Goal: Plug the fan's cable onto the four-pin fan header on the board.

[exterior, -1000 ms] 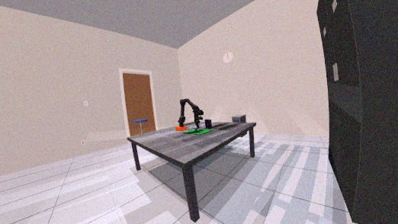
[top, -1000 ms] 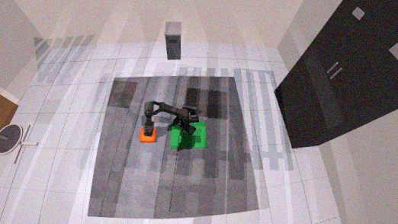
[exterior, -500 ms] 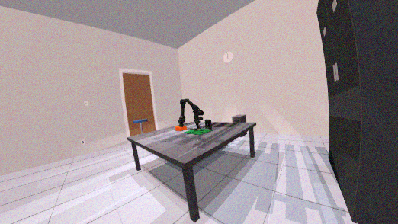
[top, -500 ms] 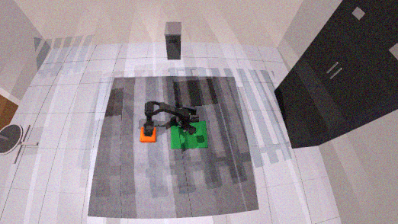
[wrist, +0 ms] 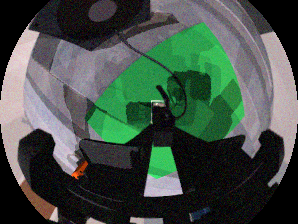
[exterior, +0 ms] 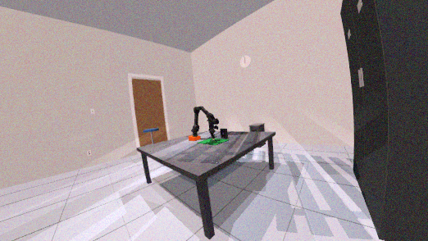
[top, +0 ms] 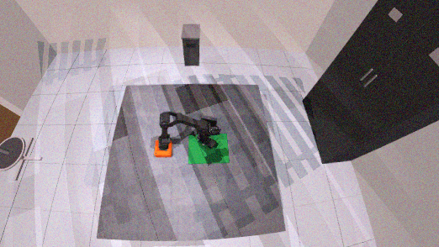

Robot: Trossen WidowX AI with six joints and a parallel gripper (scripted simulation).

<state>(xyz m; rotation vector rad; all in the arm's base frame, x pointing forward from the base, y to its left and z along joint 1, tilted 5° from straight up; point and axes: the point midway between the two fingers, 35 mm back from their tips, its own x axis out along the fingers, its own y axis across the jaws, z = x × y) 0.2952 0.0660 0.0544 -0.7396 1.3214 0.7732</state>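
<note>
In the top view, the green board (top: 195, 156) (exterior: 204, 142) (wrist: 150, 75) lies flat near the middle of the frame, its longer sides running roughly left to right. It rests on the dark grey table (top: 139, 210) (exterior: 180, 157) (wrist: 60, 60). To its left is the orange base (top: 157, 155) (exterior: 191, 138) (wrist: 79, 170), apart from it. The black arm (top: 181, 118) (exterior: 197, 119) rises from that base and bends over to the right, and its gripper (top: 214, 144) (exterior: 213, 136) (wrist: 160, 127) covers part of the board's upper half. The plug is too small to make out here. A tall dark cabinet (top: 357, 92) (exterior: 369, 123) fills the right of the frame.

In the exterior view, the arm comes down steeply onto the board at the centre of the frame. A black upright block, the fan (exterior: 224, 133) (wrist: 102, 12), stands just right of the gripper. The plug cannot be told apart from the fingertips.

In the wrist view, the fingers are nearly closed, pinching the dark plug (wrist: 161, 116) just below the middle of the frame. Its long axis seems to run up and down the frame; its exact tilt is unclear. The black cable (wrist: 156, 62) drops from the fan at the upper left, curves down the right side of the plug and hooks back towards it. A small pale-edged header (wrist: 154, 104) shows right at the plug, partly hidden by it; whether the plug is seated cannot be told. The fingers block the near part of the board.
</note>
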